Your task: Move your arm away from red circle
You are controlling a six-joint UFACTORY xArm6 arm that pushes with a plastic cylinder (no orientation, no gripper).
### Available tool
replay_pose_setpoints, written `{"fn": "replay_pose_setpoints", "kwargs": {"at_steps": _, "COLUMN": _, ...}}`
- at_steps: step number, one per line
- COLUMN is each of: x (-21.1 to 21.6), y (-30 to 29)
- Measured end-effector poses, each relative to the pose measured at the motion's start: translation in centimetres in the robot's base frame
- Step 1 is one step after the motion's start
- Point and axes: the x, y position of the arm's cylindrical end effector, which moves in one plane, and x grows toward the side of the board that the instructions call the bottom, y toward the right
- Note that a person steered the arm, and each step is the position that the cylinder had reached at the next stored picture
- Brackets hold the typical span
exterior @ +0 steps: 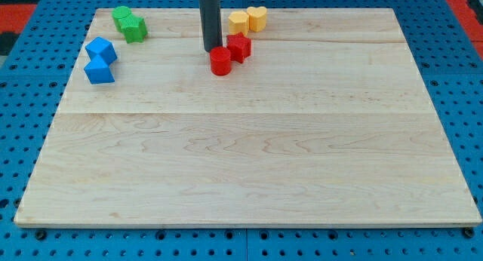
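While the small red round plastic block [220,62] sits near the top centre of the pale wooden bench [249,163], my tip [210,49], a bare rod holding nothing, stands just beside its upper-left edge, so retreat lies up-left.

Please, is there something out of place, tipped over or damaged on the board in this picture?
Nothing stands out. The blocks sit in tidy pairs near the view's top: two green blocks, two blue blocks, two yellow blocks, and the red circle beside another red block. My tip rests just left of the red circle. The board looks undamaged.
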Motion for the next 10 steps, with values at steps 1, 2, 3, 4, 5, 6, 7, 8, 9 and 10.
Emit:
{"fn": "replay_pose_setpoints", "kwargs": {"at_steps": 1, "x": 2.4, "y": 3.3}}
{"fn": "replay_pose_setpoints", "kwargs": {"at_steps": 2, "x": 2.8, "y": 3.4}}
{"fn": "replay_pose_setpoints", "kwargs": {"at_steps": 3, "x": 3.5, "y": -2.0}}
{"fn": "replay_pose_setpoints", "kwargs": {"at_steps": 4, "x": 2.2, "y": -4.6}}
{"fn": "replay_pose_setpoints", "kwargs": {"at_steps": 5, "x": -3.0, "y": -6.2}}
{"fn": "replay_pose_setpoints", "kwargs": {"at_steps": 6, "x": -5.6, "y": -6.2}}
{"fn": "replay_pose_setpoints", "kwargs": {"at_steps": 7, "x": -7.4, "y": -6.2}}
{"fn": "replay_pose_setpoints", "kwargs": {"at_steps": 8, "x": -9.8, "y": -6.2}}
{"fn": "replay_pose_setpoints", "kwargs": {"at_steps": 9, "x": -11.4, "y": -6.2}}
{"fn": "replay_pose_setpoints", "kwargs": {"at_steps": 10, "x": -11.5, "y": -5.9}}
